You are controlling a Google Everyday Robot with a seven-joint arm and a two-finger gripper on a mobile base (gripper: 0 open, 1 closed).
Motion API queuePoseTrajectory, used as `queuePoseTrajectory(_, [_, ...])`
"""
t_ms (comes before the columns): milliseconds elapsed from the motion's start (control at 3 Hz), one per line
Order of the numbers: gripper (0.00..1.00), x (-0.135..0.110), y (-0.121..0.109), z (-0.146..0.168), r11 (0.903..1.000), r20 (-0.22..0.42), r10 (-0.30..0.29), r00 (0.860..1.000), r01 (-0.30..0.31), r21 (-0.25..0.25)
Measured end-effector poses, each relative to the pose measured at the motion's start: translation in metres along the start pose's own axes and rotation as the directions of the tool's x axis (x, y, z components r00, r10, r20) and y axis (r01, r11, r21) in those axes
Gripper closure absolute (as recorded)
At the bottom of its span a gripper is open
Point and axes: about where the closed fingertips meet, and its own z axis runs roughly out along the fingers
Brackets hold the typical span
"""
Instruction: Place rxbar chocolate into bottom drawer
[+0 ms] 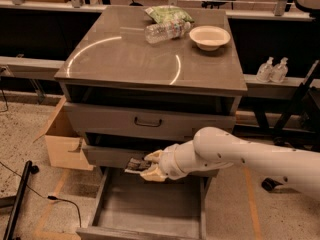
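Note:
My gripper (148,166) reaches in from the right on a white arm and is shut on the rxbar chocolate (135,164), a small dark bar with pale markings that sticks out to the left of the fingers. It hangs in front of the middle drawer's face, just above the back edge of the bottom drawer (150,204). That drawer is pulled out towards me and shows a plain grey interior with nothing visible in it.
On the cabinet top (125,59) lie a green snack bag (168,13), a clear plastic bottle (167,30) and a white bowl (209,37). A cardboard box (60,139) stands left of the cabinet. Two bottles (272,70) stand on a ledge at right.

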Motion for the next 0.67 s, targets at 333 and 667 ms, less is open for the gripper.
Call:
queuePoseTrajectory(333, [1.00,0.0472,0.0065,0.0297,0.9936,-0.057,-0.079,0.995,0.074,-0.085])
queuePoseTrajectory(667, [1.00,0.0472,0.0066,0.0297,0.9936,-0.057,-0.079,0.995,0.074,-0.085])
